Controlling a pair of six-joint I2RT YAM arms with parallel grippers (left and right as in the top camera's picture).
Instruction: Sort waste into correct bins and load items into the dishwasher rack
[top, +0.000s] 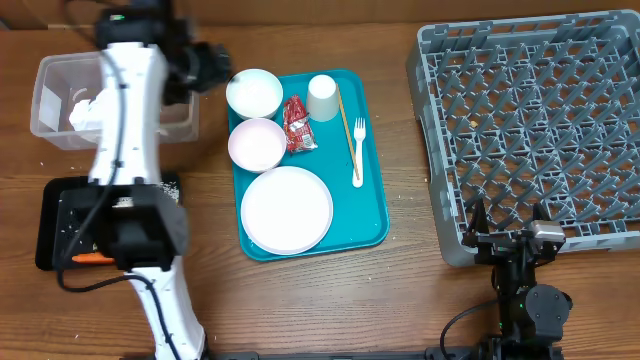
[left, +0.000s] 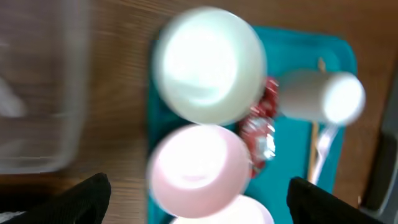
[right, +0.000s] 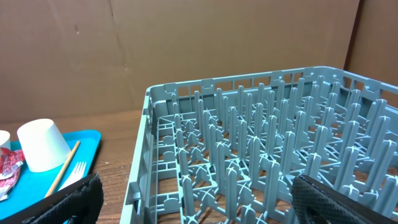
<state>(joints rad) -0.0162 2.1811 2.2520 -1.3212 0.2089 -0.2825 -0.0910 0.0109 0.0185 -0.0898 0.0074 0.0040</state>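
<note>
Left gripper (left: 199, 205): moving, wide, empty, just left of teal tray (top: 375, 150).
Right gripper (right: 199, 202): wide, empty, right of tray.
Blocking: rack (top: 540, 120) wall faced it.

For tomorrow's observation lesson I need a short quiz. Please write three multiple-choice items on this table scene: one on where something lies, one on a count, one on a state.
1. Where does the red wrapper lie?
A. in the dishwasher rack
B. on the teal tray
C. inside one of the bowls

2. How many bowls stand on the teal tray?
A. two
B. three
C. five

3. The dishwasher rack is:
A. stacked full
B. half loaded
C. empty of tableware

Answers:
1 B: the wrapper lies on the tray's surface beside the bowls.
2 A: only two round bowls show on the tray.
3 C: only bare pegs show in the overhead and right wrist views.
</note>
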